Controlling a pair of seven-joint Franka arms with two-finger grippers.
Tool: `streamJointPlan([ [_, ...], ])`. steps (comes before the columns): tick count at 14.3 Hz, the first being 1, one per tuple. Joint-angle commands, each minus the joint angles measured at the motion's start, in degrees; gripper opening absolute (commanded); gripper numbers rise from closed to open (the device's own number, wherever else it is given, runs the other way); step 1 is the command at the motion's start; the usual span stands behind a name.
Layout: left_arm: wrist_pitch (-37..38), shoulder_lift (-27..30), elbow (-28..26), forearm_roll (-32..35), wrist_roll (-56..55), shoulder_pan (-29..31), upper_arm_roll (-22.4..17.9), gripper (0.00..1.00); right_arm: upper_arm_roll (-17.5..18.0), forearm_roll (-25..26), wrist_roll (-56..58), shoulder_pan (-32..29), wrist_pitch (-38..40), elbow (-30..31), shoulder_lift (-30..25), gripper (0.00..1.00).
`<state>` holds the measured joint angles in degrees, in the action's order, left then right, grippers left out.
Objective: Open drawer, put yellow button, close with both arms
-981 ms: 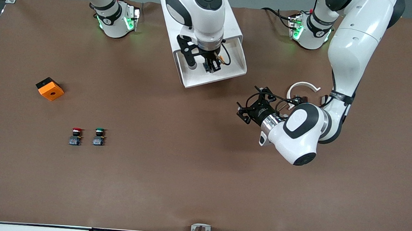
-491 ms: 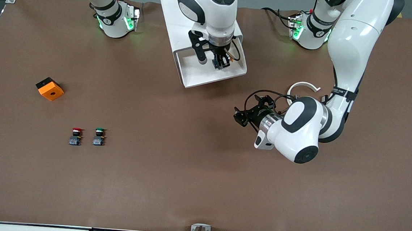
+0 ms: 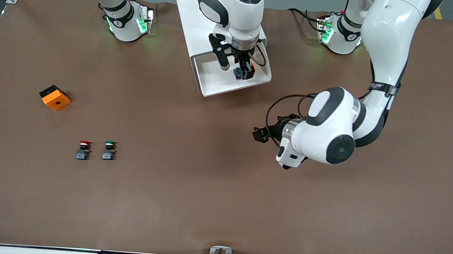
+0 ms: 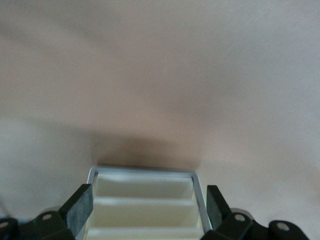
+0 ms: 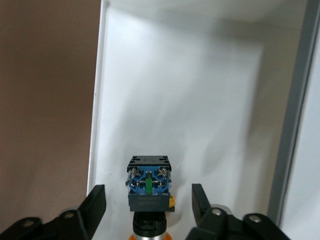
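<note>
The yellow button, judged light and rigid, lies in the drawer between the parted right end effector fingers; the left end effector, also parted, turns as it moves.

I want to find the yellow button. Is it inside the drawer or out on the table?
Inside. The yellow button lies on the white floor of the open drawer, between the right gripper's spread jaws, which no longer touch it.

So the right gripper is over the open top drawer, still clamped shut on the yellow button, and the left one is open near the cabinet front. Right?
Not quite. The right gripper has opened: the right wrist view shows its fingers standing clear of the yellow button, which lies in the drawer. The rest holds: the left gripper is open by the cabinet.
</note>
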<state>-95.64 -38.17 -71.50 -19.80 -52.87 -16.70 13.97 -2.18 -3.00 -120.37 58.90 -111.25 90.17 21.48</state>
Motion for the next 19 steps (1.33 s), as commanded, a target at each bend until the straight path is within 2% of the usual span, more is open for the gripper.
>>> streamJointPlan([
  [1,-4.63,1.25,-1.01,3.45,0.93,-2.10,0.09,1.00,-0.63,1.16,-0.58,0.52,1.04,-2.36,0.58,1.00],
  [3,-6.92,1.69,-1.09,6.94,0.84,-3.94,0.09,1.00,-0.80,0.81,2.83,-1.50,2.78,-5.17,0.49,1.00],
  [7,-8.77,1.78,-1.71,10.82,0.14,-7.37,0.01,1.00,-0.80,-0.25,27.32,-7.99,14.37,-12.28,-0.21,1.00],
  [11,-9.56,1.78,-3.03,12.50,-4.94,-10.54,-0.08,1.00,-0.80,-0.60,47.71,-17.57,24.92,-19.66,-0.91,1.00],
  [15,-11.57,4.93,-7.23,13.73,-6.28,-11.77,-0.08,1.00,-0.89,-3.49,69.60,-27.41,29.15,-20.30,-5.30,1.00],
  [19,-15.98,8.98,-14.62,13.82,-6.19,-12.83,0.01,1.00,-1.07,-2.89,91.04,-36.47,34.08,-20.30,-6.80,1.00],
])
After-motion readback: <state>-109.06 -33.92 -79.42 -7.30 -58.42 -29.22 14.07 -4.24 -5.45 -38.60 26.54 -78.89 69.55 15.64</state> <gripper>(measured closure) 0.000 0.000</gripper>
